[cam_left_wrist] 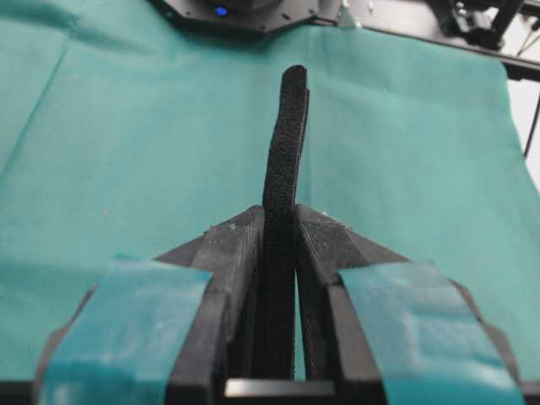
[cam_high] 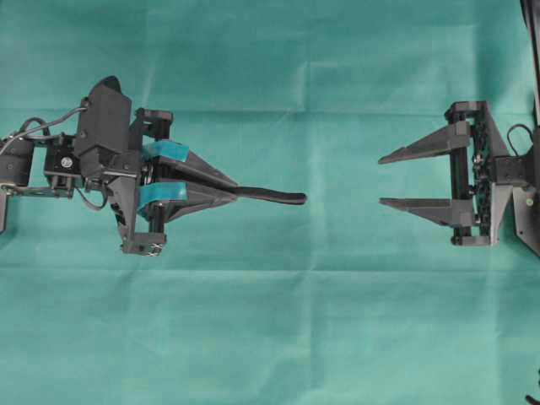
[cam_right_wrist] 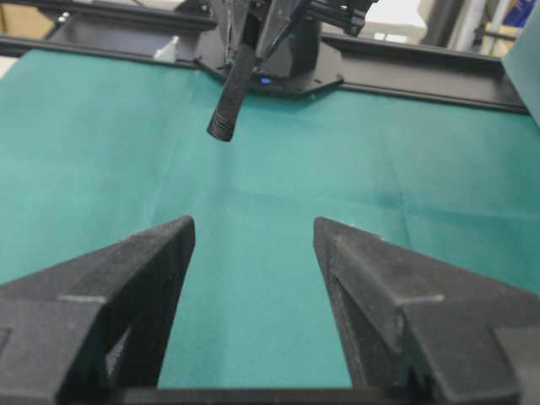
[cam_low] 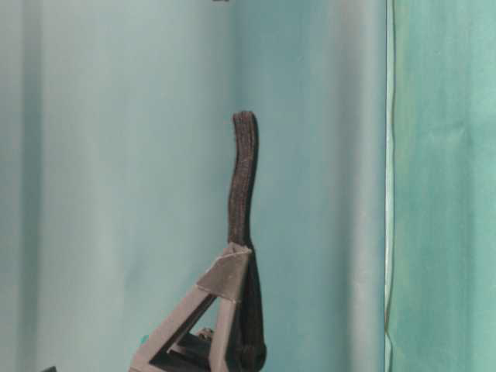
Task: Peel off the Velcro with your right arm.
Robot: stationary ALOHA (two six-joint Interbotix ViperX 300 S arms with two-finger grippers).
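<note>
The Velcro is a thin black strip sticking out rightward from my left gripper, whose teal-taped fingers are shut on it. It also shows in the left wrist view, clamped between the fingers, and upright in the table-level view. My right gripper, with plain black pointed fingers, is open and empty. It faces the strip's free end with a gap between them. In the right wrist view the strip's rounded end hangs ahead of the open gripper, slightly left of the gap.
A green cloth covers the whole table. The left arm's base and a black frame stand at the far edge in the right wrist view. The right arm's base shows at the far edge in the left wrist view.
</note>
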